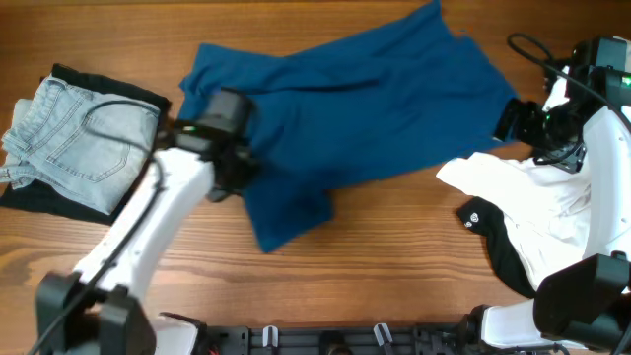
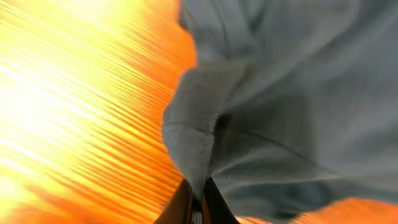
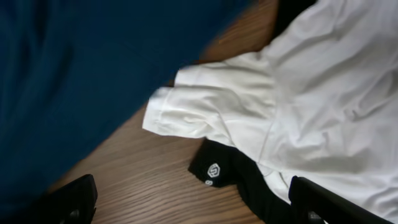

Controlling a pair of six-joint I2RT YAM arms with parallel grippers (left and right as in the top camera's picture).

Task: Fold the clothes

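Note:
The large deep-blue shirt (image 1: 365, 108) lies spread across the middle and back of the table. My left gripper (image 1: 229, 163) is at its left part, shut on a fold of the shirt's cloth (image 2: 196, 149), which rises pinched between the fingers (image 2: 200, 205). Pale-blue denim shorts (image 1: 74, 138) lie on a black garment (image 1: 39, 197) at the far left. A white garment (image 1: 547, 202) lies over a black one (image 1: 498, 242) at the right. My right gripper (image 3: 193, 202) is open and empty, hovering above the white sleeve (image 3: 211, 106) and the black logo piece (image 3: 217, 168).
Bare wooden table (image 1: 385, 266) shows in front of the shirt and between it and the white garment. A black cable (image 1: 537, 54) loops at the back right beside the right arm.

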